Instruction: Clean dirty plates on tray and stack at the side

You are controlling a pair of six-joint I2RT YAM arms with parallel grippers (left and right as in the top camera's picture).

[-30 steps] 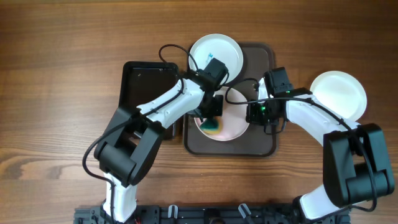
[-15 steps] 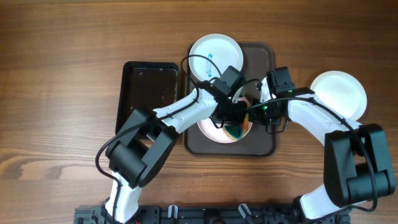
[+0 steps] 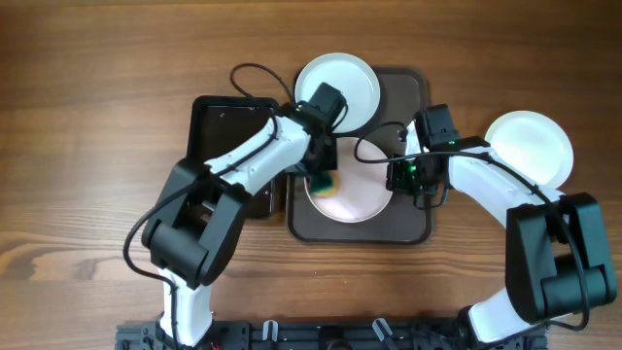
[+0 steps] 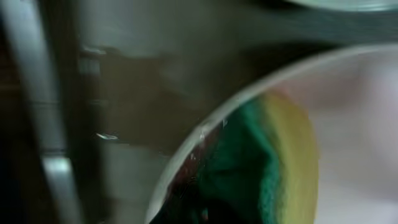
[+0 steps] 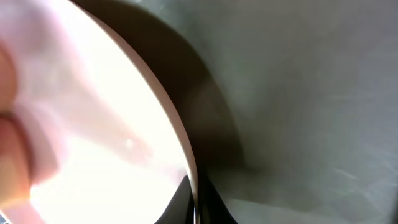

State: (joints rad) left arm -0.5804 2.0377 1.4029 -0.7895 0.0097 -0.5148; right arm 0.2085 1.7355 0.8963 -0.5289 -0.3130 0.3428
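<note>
Middle plate [image 3: 355,199] lying on tray [image 3: 413,228], directly beneath left gripper [image 3: 325,178]. Left gripper pinching green-yellow sponge [image 3: 330,187], holding it at plate's left edge. Right gripper [image 3: 397,177] clamping plate's opposite rim. Second plate [image 3: 340,80] sitting just beyond left gripper, overhanging tray's far corner. Third plate [image 3: 530,146] lying off tray, well right of right gripper.

Black tray [image 3: 220,131], sponge [image 3: 326,183], wooden table [image 3: 97,87]
</note>
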